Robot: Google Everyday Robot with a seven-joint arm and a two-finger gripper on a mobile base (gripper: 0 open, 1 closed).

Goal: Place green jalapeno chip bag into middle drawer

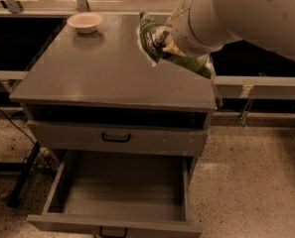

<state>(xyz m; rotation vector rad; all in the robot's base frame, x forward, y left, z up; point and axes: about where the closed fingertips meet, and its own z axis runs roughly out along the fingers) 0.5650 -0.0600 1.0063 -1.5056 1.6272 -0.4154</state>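
The green jalapeno chip bag (148, 36) is bright green crinkled foil with a white panel. It hangs in the air over the right rear part of the grey cabinet top (102, 68). My gripper (163, 39) is shut on the bag, and the thick white arm comes in from the upper right and hides part of it. The middle drawer (122, 195) stands pulled out at the bottom of the view. Its grey floor is bare, and its black handle (112, 231) is at the lower edge. The gripper is well above and behind it.
A round beige bowl (85, 22) sits at the back left of the cabinet top. A shut drawer front (137, 140) with white specks and a black handle lies between the top and the open drawer. Black cables and a stand leg (23, 175) lie on the floor at left.
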